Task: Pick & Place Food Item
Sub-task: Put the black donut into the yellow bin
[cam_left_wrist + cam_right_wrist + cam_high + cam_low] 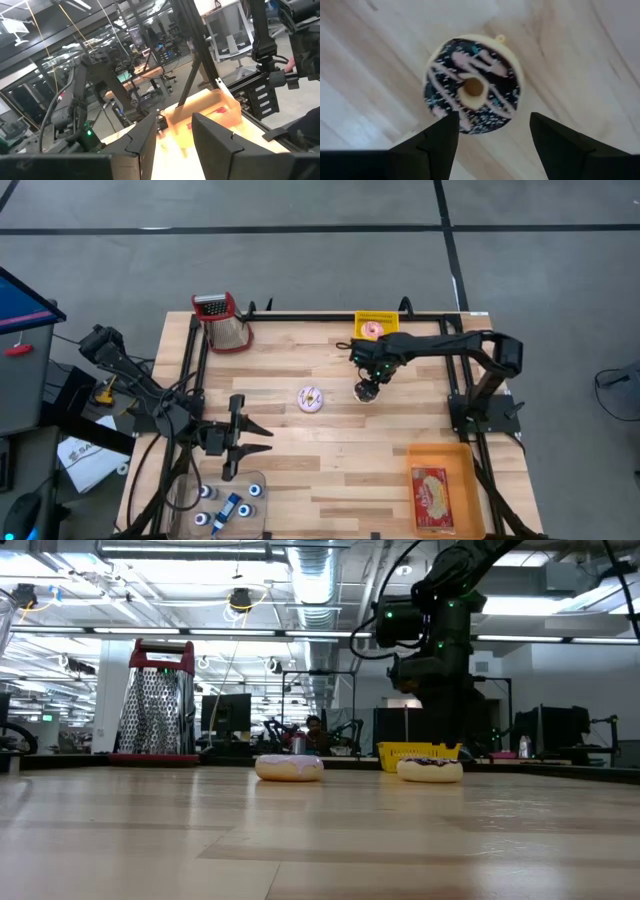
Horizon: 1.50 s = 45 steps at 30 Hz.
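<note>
Jaws of the right gripper [492, 132] stand spread wide and point straight down, with the chocolate-iced doughnut [471, 91] lying flat on the table between and just ahead of the 2 fingertips [445, 127]; nothing is gripped. In the high view that gripper [368, 388] hangs directly over the doughnut, which sits on the bare wood of the table [340, 460] near its middle, toward the right arm's side.

To do the grasp well, my judgement is that the fingers should come down so 1 lands on each side of the ring, centred on the hole, low enough to catch the thick part of the body and not skid over the icing. It looks like a soft squishy toy, so a gentle squeeze should be enough; a hard one would buckle it. The small loop at its edge is best kept clear of the fingertips.

Just beside the jaws, toward the left arm, lies a second doughnut [311, 399] with pale pink icing, apart from the first. Beyond the gripper, at the table's far edge, a yellow bin [377, 326] holds another pink-iced one. An orange tray [446, 488] with a packet sits at the near right corner, and a box grater [225, 322] stands at the far left.

Parked at the near left edge, the left gripper [172, 137] points level, its fingers part open and holding nothing.
</note>
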{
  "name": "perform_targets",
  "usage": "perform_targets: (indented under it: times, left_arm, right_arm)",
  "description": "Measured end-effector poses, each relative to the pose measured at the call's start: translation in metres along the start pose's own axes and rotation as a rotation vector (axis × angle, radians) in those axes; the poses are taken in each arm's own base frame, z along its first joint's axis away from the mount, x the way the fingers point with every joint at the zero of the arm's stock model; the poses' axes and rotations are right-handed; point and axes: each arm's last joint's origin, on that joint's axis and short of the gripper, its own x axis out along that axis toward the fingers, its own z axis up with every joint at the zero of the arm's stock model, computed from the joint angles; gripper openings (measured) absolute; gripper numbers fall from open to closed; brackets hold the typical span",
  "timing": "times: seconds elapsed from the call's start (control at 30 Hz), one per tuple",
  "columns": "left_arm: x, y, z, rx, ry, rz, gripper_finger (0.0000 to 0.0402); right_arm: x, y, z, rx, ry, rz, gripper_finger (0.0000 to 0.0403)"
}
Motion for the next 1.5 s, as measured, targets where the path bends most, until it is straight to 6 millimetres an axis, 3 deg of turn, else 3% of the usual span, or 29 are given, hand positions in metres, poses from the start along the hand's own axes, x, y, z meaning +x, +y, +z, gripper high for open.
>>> perform_targets:
  times: [0.33, 1.03, 1.2, 1.5]
  left_arm:
    - [0.000, 0.000, 0.000, 0.000, -0.001, -0.001, 0.0120]
    - [0.000, 0.000, 0.001, -0.001, -0.014, -0.011, 0.0120]
    - [0.000, 0.000, 0.001, -0.002, -0.015, -0.011, 0.0120]
    - [0.000, 0.000, 0.001, -0.001, -0.014, -0.011, 0.0120]
  right_arm:
    - [0.004, -0.001, 0.005, -0.002, -0.026, 0.007, 0.0235]
    - [0.038, -0.011, 0.005, -0.037, 0.017, -0.013, 0.0231]
    - [0.039, -0.010, 0.004, -0.043, 0.013, -0.010, 0.0206]
    - [0.027, -0.010, 0.004, -0.073, -0.029, 0.005, 0.0108]
